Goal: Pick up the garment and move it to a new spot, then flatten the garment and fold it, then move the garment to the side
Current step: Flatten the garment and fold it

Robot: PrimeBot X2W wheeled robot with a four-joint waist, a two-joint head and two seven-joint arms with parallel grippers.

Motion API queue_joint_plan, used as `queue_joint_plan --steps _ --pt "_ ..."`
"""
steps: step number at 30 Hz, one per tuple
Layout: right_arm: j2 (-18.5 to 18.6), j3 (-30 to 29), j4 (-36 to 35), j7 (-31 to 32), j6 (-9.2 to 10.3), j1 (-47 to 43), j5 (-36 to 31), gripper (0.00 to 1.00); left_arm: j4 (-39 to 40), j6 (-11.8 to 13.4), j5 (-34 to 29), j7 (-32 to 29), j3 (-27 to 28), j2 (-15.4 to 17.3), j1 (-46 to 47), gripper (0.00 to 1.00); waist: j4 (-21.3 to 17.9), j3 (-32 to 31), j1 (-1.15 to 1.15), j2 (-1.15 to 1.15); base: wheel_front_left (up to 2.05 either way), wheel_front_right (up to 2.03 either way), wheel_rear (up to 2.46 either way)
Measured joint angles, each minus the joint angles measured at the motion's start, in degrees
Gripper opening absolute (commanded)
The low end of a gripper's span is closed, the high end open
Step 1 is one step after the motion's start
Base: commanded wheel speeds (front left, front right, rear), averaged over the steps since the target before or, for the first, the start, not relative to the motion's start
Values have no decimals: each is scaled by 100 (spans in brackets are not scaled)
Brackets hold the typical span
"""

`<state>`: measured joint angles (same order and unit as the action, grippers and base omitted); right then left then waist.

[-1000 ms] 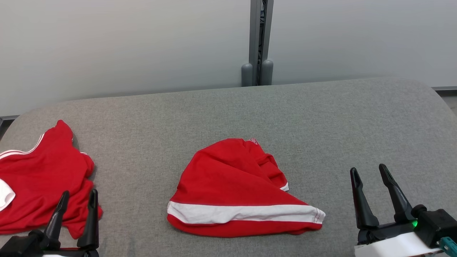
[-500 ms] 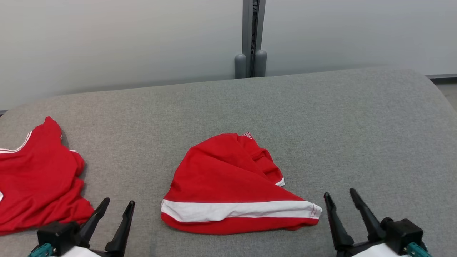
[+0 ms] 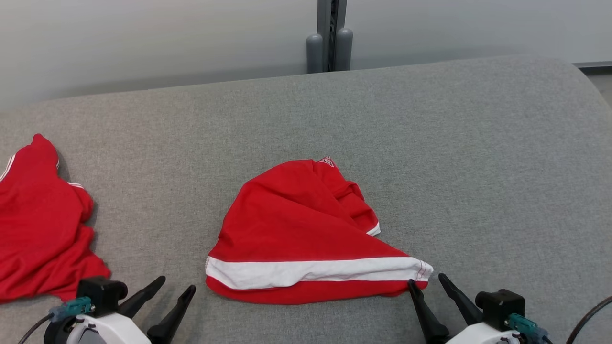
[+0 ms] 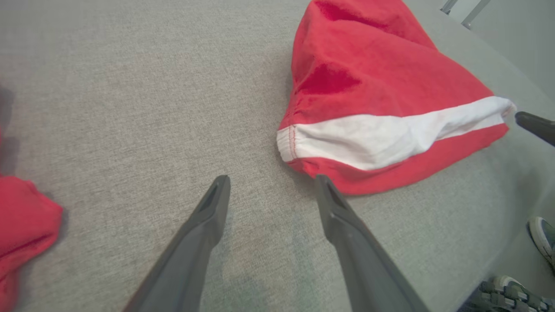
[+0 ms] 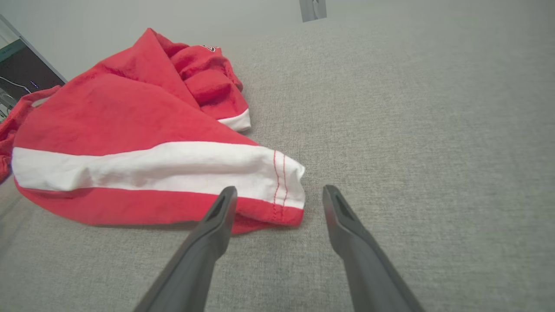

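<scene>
garment (image 3: 296, 234): red and lying bunched in a rough triangle mid-bench, toward the robot's side. Its peak is pointing at the far wall (image 3: 143, 43).
white band (image 3: 311, 270): running along the garment's near edge, with a red hem strip showing below it. Folds are piling up on the right half.
bench (image 3: 478, 167): grey woven fabric top that is carrying both cloth pieces.
left pincer (image 3: 177, 284): jaws are standing wide apart and holding nothing. It is hovering just beside the garment's left end. In the left wrist view 1 finger is pointing at the hem corner, and no contact is showing.
right pincer (image 3: 426, 279): jaws are standing wide apart and gripping nothing. It is sitting at the garment's right corner. In the right wrist view the stitched corner is lying just ahead of the gap, and 1 finger is overlapping the red hem. I cannot tell whether it is touching.
2nd red cloth (image 3: 43, 224): lying crumpled at the bench's left end, well apart from the garment.
grey post (image 3: 329, 36): standing against the wall behind the bench.
shoes (image 4: 542, 236): a person's feet are showing past the bench edge in the left wrist view.
</scene>
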<state>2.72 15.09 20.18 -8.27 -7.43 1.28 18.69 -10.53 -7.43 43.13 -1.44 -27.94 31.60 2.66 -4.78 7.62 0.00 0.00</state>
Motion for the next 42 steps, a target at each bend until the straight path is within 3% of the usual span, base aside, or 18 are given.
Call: queue_joint_plan --steps 16,23,28,42 --pt "-1 390 556 -138 0 593 256 100 120 0 890 -55 -1372 662 1060 100 18 546 0 0 0 0 0" --pt "-2 435 665 -234 -7 722 279 100 371 0 1306 -22 -1719 904 1354 100 13 673 0 0 0 0 0" --pt "-4 419 665 -183 -8 733 224 100 504 0 1663 -342 -2050 1027 1458 100 -16 707 0 0 0 0 0" --pt "-12 402 437 118 -8 688 123 100 531 47 2046 -1026 -2168 1035 1879 100 -115 744 0 0 0 0 0"
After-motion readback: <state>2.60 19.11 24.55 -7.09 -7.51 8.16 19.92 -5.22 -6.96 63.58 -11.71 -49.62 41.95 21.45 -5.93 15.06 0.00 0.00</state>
